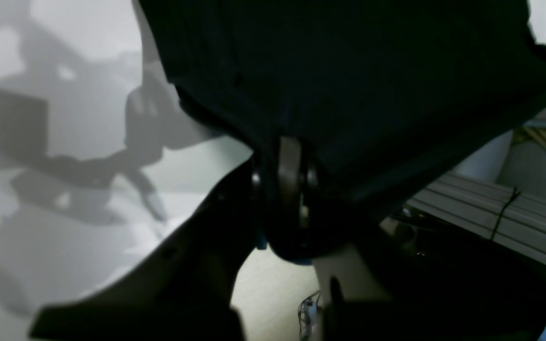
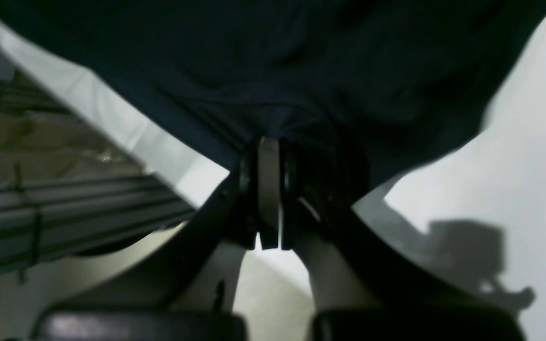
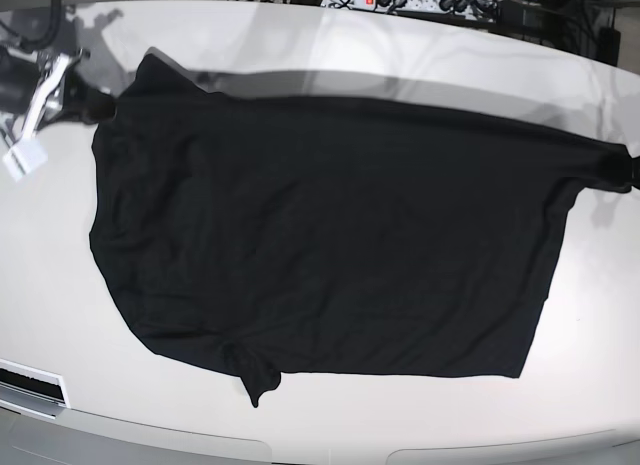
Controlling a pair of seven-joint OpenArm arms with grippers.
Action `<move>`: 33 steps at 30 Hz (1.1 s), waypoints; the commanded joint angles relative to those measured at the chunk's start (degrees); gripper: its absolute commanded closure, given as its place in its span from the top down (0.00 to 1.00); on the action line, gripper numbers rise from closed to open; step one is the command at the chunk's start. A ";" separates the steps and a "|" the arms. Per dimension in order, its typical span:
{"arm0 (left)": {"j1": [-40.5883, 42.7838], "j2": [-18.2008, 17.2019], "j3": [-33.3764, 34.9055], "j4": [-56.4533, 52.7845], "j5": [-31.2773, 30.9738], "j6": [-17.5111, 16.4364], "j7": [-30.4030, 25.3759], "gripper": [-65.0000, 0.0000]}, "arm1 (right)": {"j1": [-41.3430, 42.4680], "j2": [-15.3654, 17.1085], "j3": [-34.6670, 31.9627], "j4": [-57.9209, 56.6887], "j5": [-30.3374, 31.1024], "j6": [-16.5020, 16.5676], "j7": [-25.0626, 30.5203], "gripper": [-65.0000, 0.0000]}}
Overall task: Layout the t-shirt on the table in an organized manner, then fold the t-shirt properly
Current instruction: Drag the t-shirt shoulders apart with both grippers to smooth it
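Observation:
The black t-shirt (image 3: 330,235) lies spread over the white table (image 3: 400,60), its far edge stretched between my two grippers. My left gripper (image 3: 622,170) is at the shirt's far right corner. In the left wrist view it (image 1: 288,142) is shut on the shirt's hem (image 1: 349,71), above the table (image 1: 64,189). My right gripper (image 3: 98,107) is at the far left corner. In the right wrist view it (image 2: 269,142) is shut on the shirt's edge (image 2: 277,61), over the table (image 2: 529,166). A sleeve folds under at the front left (image 3: 258,377).
A power strip (image 3: 400,0) and cables lie along the table's back edge. A white tag (image 3: 25,157) hangs from the right arm at the left. Grey slatted boards show beyond the table edge in the wrist views (image 1: 491,213) (image 2: 64,213).

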 commanded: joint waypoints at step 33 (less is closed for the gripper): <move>15.78 -9.35 -0.66 7.91 -0.34 3.34 -0.27 0.00 | -12.61 -3.96 3.96 13.46 -5.60 1.37 -6.83 0.00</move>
